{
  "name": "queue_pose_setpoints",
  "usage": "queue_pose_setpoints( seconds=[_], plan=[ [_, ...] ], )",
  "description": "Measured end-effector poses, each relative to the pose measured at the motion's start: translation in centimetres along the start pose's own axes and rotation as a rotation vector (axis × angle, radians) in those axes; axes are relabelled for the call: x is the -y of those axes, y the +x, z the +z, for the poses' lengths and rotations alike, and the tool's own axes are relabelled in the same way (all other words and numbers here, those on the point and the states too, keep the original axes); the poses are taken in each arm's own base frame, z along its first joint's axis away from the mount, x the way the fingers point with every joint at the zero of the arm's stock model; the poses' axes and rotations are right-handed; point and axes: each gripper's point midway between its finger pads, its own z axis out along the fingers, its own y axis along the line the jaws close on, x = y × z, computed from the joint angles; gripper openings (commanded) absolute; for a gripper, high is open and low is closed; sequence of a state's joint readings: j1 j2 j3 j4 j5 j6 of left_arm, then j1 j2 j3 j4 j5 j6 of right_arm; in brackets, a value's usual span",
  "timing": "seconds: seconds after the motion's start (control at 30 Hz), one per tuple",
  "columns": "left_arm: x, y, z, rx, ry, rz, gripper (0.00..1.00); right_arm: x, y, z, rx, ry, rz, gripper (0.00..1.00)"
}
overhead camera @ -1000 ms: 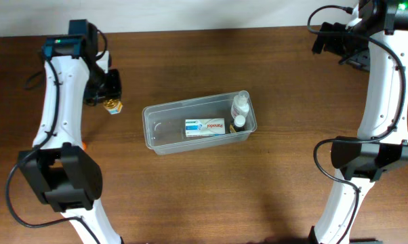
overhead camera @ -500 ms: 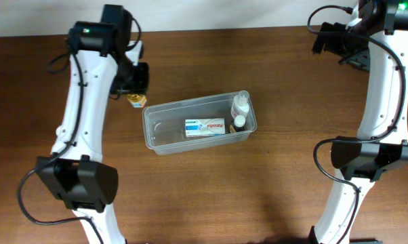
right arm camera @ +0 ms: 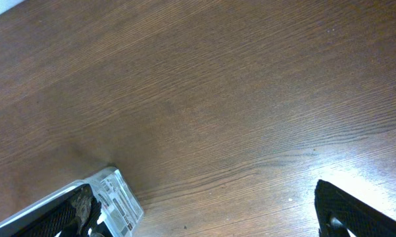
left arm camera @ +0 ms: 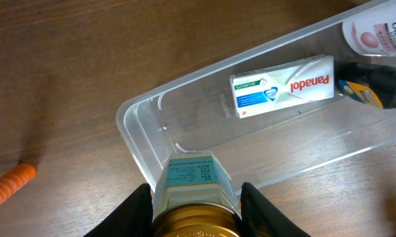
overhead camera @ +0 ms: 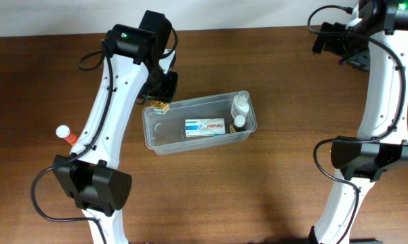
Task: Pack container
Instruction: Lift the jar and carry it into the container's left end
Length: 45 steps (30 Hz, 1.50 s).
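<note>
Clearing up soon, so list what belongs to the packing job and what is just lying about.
Job: container, box and bottles inside it, jar in left gripper.
Lying about: orange tube on the table, untouched.

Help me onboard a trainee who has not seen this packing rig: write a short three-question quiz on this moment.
1. True or false: the left gripper is shut on the small gold-capped jar, held over one end of the clear plastic rectangular container.
2. Where does the white-and-blue cardboard box lie? A: inside the container. B: on the table beside the container. C: between the right gripper's fingers.
3. Fill in the missing word: the right gripper, far from the container, is ___ and holds nothing.

Key: 1 true; 2 A; 3 open.
</note>
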State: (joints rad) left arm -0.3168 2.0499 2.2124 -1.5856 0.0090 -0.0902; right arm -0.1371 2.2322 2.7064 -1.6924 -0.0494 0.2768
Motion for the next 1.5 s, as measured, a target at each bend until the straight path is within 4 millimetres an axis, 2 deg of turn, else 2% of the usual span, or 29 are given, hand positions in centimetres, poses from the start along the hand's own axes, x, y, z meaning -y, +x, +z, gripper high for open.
queue_pose_setpoints(
  seconds=[0.17,0.3,0.6,1.0,1.2,1.5],
  plan=[
    [-0.2,0.4,0.6,-0.024,-0.009,0.0,0.4,0.0,0.0,0.0,0.0,0.0,0.0,0.98],
    [-0.3,1.4,2.5,-0.077,-0.014,-0.001,0.4,0.0,0.0,0.0,0.0,0.0,0.0,0.98],
    [-0.3,0.7,5.6,-0.062,-0.016,-0.001,0.4,0.0,0.0,0.0,0.0,0.0,0.0,0.98],
    [-0.4,1.4,10.6,-0.074,-0.017,-0.006,0.39,0.0,0.0,0.0,0.0,0.0,0.0,0.98],
    [-0.4,1.4,11.9,-0.066,-0.017,-0.016,0.39,0.0,0.0,0.0,0.0,0.0,0.0,0.98],
    [-1.1,1.6,12.6,-0.063,-0.058,-0.041,0.39,0.0,0.0,0.0,0.0,0.0,0.0,0.98]
  ],
)
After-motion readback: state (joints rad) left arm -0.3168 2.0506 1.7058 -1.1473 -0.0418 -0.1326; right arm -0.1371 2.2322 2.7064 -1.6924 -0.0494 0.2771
